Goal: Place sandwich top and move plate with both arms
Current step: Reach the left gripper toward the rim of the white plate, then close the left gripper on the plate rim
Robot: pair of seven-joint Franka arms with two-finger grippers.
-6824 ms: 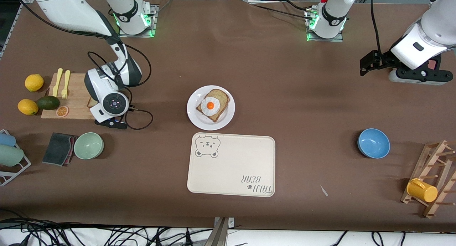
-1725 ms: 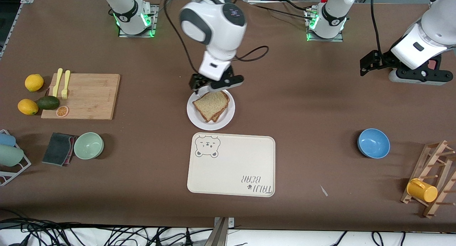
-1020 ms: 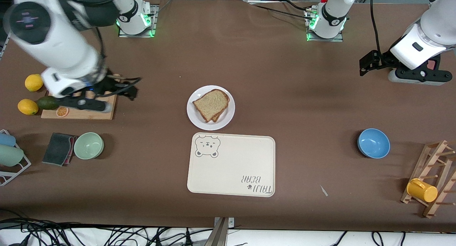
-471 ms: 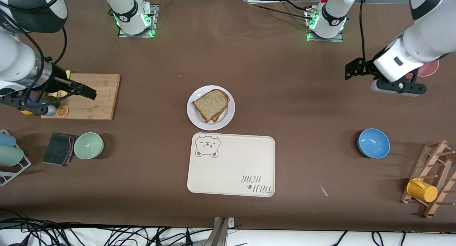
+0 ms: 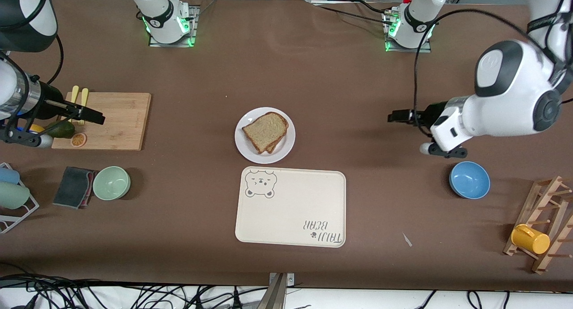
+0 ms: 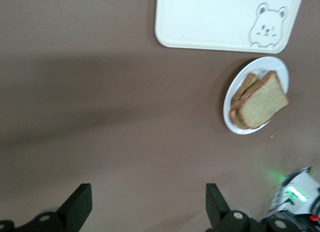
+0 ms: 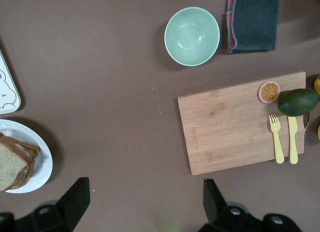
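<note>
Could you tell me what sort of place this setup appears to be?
Probably a robotics lab staged as a kitchen table: two bench-mounted arms work over a brown-covered table set with a sandwich on a plate, a cutting board with toy-like cutlery and fruit, and loose cables along the table's edge.

In the front view the top slice of bread (image 5: 265, 129) covers nearly all of the slice under it, so only a brown edge of that lower slice shows and whatever lies between them is hidden. The right arm (image 5: 18, 98), at the frame's left edge, is cut off there and hides a lemon (image 5: 36, 128) and part of the avocado (image 5: 61, 129). In the right wrist view the plate (image 7: 30, 157) and the tray (image 7: 7, 89) are cut by the left edge. The left wrist view is slightly blurred.
</note>
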